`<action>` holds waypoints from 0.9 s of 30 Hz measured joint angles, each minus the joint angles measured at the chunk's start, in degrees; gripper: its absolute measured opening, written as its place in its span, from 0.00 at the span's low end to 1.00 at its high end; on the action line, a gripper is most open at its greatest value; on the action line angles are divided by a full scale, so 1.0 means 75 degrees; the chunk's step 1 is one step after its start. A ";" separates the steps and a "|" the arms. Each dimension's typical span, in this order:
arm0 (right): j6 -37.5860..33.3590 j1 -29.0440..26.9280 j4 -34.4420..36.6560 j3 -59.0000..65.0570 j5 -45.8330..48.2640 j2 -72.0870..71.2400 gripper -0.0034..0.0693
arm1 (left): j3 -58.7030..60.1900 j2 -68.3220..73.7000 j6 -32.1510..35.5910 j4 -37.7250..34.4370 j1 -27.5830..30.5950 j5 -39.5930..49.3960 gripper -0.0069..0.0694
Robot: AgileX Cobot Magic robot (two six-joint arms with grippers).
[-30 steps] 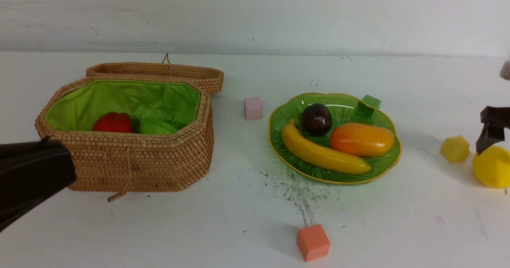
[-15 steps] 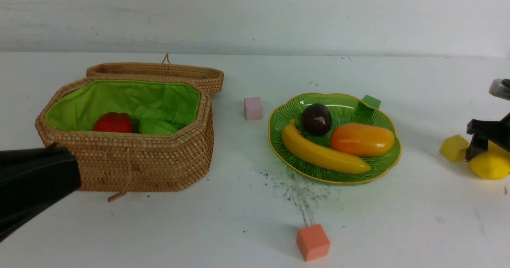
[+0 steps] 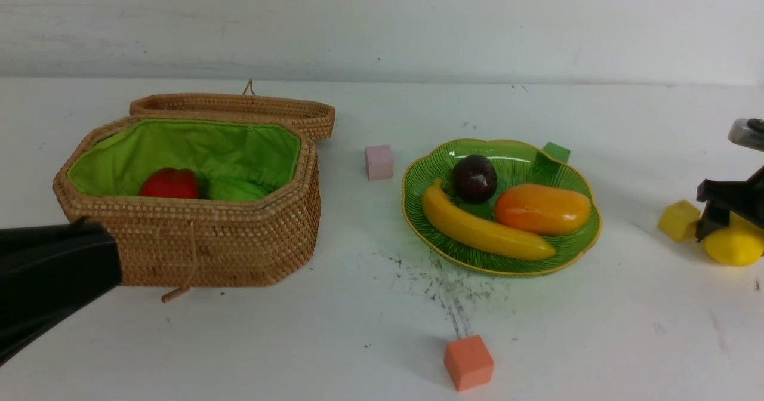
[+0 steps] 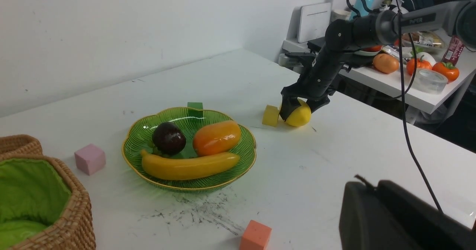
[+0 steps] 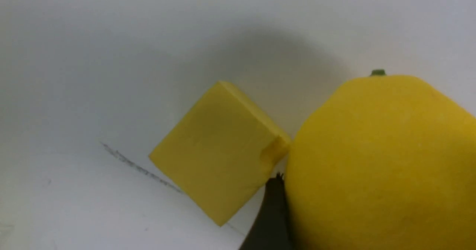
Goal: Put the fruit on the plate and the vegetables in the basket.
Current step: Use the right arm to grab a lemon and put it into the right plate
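White table (image 3: 382, 120) carries all; basket (image 3: 191, 252) at left holds the pepper (image 3: 170, 183) and a green gourd (image 3: 236, 190); no carrot shows. Plate (image 3: 576, 252) holds banana (image 3: 483, 231), mango (image 3: 542, 209), mangosteen (image 3: 474, 178). Right pincer (image 4: 299, 110) straddles the lemon (image 3: 733, 247) at the table's right, jaws wide, not yet clamped. One finger (image 5: 273, 216) sits between lemon and yellow cube (image 3: 678, 219), so closing may nudge the cube or squirt the round lemon away. Left pincer (image 3: 89, 255) is clenched, empty, near the basket

We see a yellow lemon (image 3: 733, 247), a yellow cube (image 3: 678, 220), a ribbed green plate (image 3: 561, 253) edged yellow, and a tan basket (image 3: 239, 243) lined bright green.
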 joint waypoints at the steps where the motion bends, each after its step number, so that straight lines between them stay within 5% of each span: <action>1: -0.0037 0.0000 0.0000 0.0000 0.0005 0.0000 0.87 | 0.0000 0.0000 0.0000 0.0000 0.0000 0.0000 0.14; 27: -0.0569 0.0218 0.0840 0.0080 0.1521 -0.1555 0.87 | 0.0000 0.0000 0.0000 0.0224 0.0000 0.0159 0.14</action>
